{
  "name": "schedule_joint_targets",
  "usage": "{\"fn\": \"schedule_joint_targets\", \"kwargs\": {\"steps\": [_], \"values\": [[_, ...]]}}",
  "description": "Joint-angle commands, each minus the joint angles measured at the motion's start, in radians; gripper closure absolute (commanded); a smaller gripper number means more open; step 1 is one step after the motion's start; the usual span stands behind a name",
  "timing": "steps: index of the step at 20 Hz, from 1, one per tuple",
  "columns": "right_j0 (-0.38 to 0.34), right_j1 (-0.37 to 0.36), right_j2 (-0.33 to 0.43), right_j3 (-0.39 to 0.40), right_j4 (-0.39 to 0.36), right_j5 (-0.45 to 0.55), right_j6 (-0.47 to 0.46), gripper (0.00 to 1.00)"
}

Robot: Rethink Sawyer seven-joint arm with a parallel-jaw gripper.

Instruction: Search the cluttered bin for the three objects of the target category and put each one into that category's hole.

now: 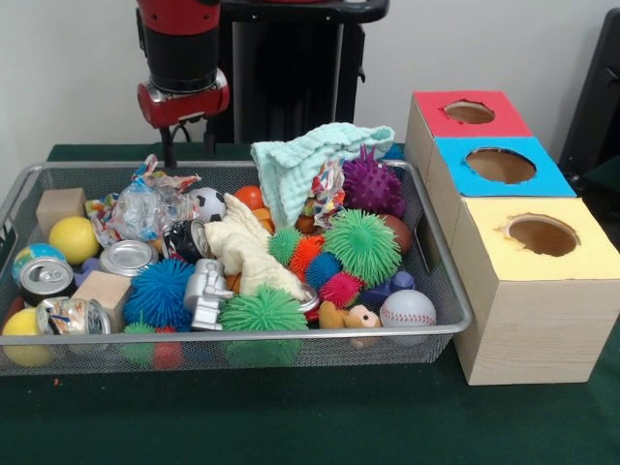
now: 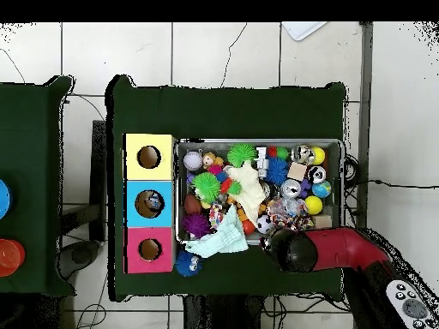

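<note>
Red arm's gripper (image 1: 189, 150) with fingers (image 1: 170, 147) apart and empty, crinkly clear plastic bag just below them in the wire bin (image 1: 441, 281), red hole (image 1: 469, 111) far off

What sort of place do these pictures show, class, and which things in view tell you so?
Probably a robotics lab set up for a sorting test. A red robot arm hangs over a wire bin crammed with toys and cans, beside a wooden box with three colour-topped holes, on a green-covered table over a tiled floor.
</note>
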Motion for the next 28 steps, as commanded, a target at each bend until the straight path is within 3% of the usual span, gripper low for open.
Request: {"fn": "schedule_joint_targets", "kwargs": {"steps": [1, 5, 7, 11, 16, 25, 28], "values": [[-0.012, -0.084, 0.117, -0.074, 0.067, 0.19, -0.197, 0.0], [-0.009, -0.141, 0.142, -0.057, 0.114, 0.255, -0.193, 0.0], [-0.018, -0.096, 0.151, -0.069, 0.084, 0.206, -0.178, 0.0], [-0.057, 0.073, 0.153, -0.118, -0.02, 0.055, -0.169, 0.0], [-0.052, 0.215, 0.137, -0.203, -0.099, -0.021, -0.159, 0.0], [-0.037, 0.224, 0.157, -0.251, -0.136, 0.008, -0.173, 0.0], [0.015, 0.204, 0.124, -0.273, -0.187, 0.017, -0.154, 0.0]]}}
